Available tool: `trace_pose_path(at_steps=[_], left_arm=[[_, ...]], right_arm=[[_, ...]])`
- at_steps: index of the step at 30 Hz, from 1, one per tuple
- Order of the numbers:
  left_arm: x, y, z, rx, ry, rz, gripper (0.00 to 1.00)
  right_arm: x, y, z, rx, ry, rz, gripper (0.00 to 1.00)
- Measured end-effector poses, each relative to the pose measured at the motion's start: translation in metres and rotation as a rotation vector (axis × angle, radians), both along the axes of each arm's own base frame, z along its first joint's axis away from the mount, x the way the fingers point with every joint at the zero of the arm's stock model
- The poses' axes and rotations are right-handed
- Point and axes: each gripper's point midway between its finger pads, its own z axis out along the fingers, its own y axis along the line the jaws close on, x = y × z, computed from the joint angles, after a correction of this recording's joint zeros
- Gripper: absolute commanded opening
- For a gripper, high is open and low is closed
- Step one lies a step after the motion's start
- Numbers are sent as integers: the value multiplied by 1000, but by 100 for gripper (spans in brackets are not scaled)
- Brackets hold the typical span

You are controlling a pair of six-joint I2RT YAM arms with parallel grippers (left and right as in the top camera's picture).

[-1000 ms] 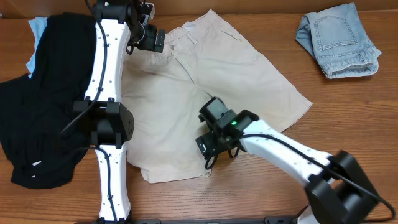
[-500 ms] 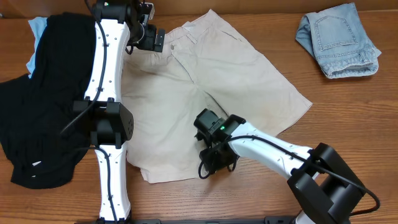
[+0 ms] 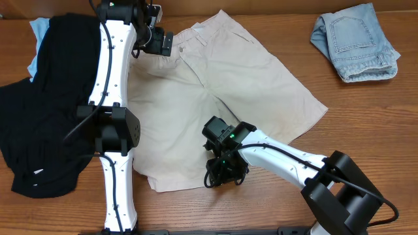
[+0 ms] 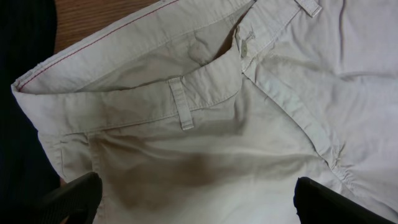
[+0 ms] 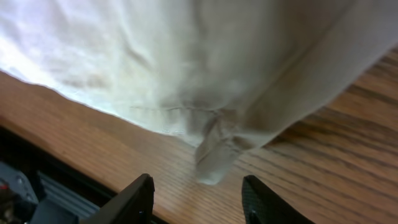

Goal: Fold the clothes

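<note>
A brown wood-grain surface (image 3: 366, 150) is seen, with the cream shorts (image 3: 241, 85) laid flat at its middle. The left hand (image 3: 164, 43), fingers spread, is held over the waistband. The right hand (image 3: 222, 171), half open and closing, is poised at the near leg's hem corner, with nothing pinched.

White arm links (image 3: 287, 160), black joints (image 3: 115, 130) and cables (image 3: 109, 72); black-fingered right hand (image 5: 199, 199) (green light (image 3: 230, 136) at wrist).
</note>
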Motion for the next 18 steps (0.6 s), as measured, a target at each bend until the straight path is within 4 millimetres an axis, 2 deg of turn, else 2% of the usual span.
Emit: trace_pose_path(at_steps=[7,14,18], left_arm=[[0,0,0,0,1,0,100],[-2,0,-1,1,8,0,100],[-2,0,-1,1,8,0,100]], right_arm=[[16,-3,-5,-24,-95,29,24],[20,-1,-5,-3,-130,96,24],[19,-3,-5,-5,-129,110,34]])
